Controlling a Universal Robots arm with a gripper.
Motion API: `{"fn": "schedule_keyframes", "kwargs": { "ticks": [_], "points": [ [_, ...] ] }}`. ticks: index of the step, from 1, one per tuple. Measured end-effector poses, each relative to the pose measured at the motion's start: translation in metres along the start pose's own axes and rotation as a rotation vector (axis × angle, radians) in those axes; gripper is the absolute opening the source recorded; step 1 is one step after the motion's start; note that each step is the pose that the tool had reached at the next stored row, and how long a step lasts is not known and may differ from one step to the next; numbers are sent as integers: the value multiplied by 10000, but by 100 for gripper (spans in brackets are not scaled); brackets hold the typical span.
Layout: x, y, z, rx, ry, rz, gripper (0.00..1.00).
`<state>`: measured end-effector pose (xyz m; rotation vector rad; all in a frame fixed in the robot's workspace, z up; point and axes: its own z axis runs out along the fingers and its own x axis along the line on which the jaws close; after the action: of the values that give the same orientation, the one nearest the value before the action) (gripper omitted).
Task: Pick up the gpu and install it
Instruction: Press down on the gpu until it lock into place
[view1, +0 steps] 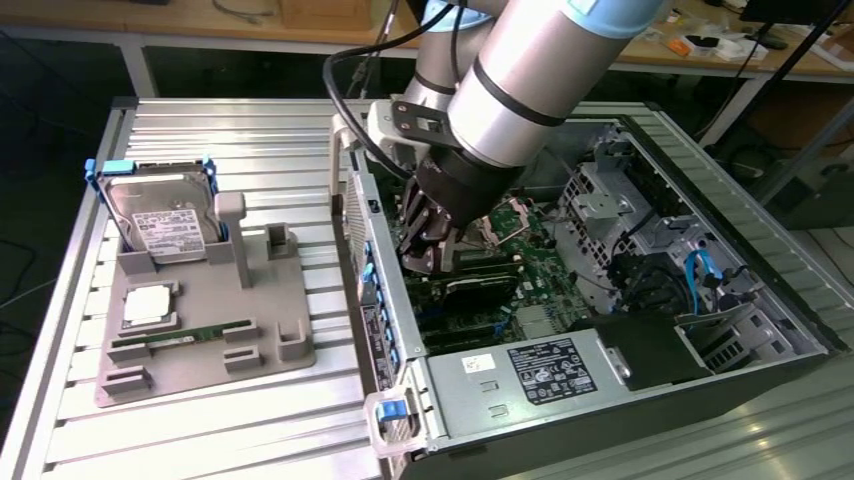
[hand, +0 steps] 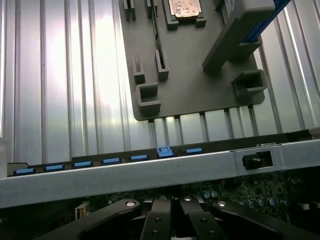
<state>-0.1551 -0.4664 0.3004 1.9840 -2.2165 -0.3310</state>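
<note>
Silver ribbed tabletop (view1: 227, 420) stretches under everything, and on it the open computer case (view1: 747, 290) lies on its side with the green motherboard (view1: 541, 275) exposed. Down into that case reaches the arm (view1: 534, 80), its gripper (view1: 430, 258) low over the board near the case wall on the exterior view's left, fingers drawn tight together. Right below those fingertips sits the gpu (view1: 467, 288), a dark flat card lying along the board among the slots; the fingers are not pinching it; whether they are pressing against its top edge, I cannot tell from here. From the wrist view the black gripper fingers (hand: 160, 220) crowd close side by side just inside the case's grey metal rim (hand: 150, 175), with blue slot clips (hand: 164, 151) lined up along it. Off to the exterior view's left, well apart from the case, the grey parts tray (view1: 200, 350) rests on the table. Standing in its upright holder is the silver hard drive (view1: 160, 225) with a white label, a square chip (view1: 147, 305) lies flat in its recess, and the slim green memory stick (view1: 180, 337) rests in its slot nearer the front edge.
</note>
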Motion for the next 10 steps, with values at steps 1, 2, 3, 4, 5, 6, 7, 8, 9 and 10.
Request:
{"fn": "schedule_keyframes", "kwargs": {
  "ticks": [1, 2, 3, 4, 5, 6, 7, 8, 9, 10],
  "points": [
    [0, 0, 0, 0, -1, 0, 11],
    [0, 0, 0, 0, -1, 0, 11],
    [0, 0, 0, 0, -1, -1, 11],
    [-1, 0, -2, 2, -4, -1, 11],
    [-2, 1, -7, 3, -6, -1, 11],
    [-4, 3, -15, 6, -7, 0, 11],
    [-6, 6, -28, 8, -2, 2, 11],
    [-8, 12, -54, 5, 21, 6, 11],
    [-9, 18, -77, 5, 34, 9, 11],
    [-10, 24, -100, 7, 42, 11, 11]
  ]
}}
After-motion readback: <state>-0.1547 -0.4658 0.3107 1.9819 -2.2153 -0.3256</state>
